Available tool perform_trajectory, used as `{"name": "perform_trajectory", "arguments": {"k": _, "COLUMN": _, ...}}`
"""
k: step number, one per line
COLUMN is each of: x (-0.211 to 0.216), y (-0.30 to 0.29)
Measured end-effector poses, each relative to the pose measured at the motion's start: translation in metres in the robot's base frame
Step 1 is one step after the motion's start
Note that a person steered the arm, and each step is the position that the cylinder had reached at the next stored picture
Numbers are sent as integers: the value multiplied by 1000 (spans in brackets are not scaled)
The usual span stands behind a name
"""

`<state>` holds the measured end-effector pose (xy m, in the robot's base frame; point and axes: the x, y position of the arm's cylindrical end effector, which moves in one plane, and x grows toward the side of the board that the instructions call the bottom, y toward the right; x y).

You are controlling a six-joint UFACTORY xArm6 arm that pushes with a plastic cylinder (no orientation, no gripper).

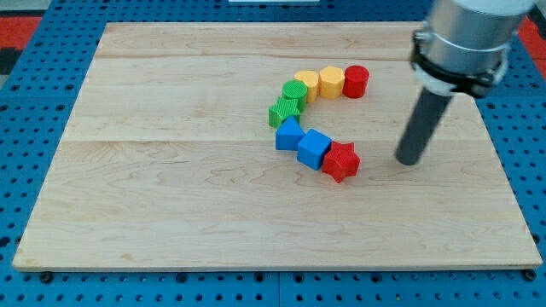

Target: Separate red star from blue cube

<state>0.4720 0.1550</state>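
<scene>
The red star [341, 160] lies near the board's middle, touching the right side of the blue cube [313, 148]. My tip [409, 160] is on the board to the right of the red star, a clear gap away, at about the same height in the view. The rod rises from it toward the view's top right.
A second blue block [289, 135] touches the cube's left side. Above it an arc curves up and right: a green star-like block [283, 112], a green cylinder [295, 92], two yellow blocks [308, 84] [331, 82], and a red cylinder [356, 81]. The wooden board [171, 170] sits on blue pegboard.
</scene>
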Motion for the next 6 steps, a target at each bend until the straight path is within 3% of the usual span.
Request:
{"name": "perform_trajectory", "arguments": {"k": 3, "x": 6, "y": -69}}
{"name": "perform_trajectory", "arguments": {"k": 6, "x": 45, "y": -75}}
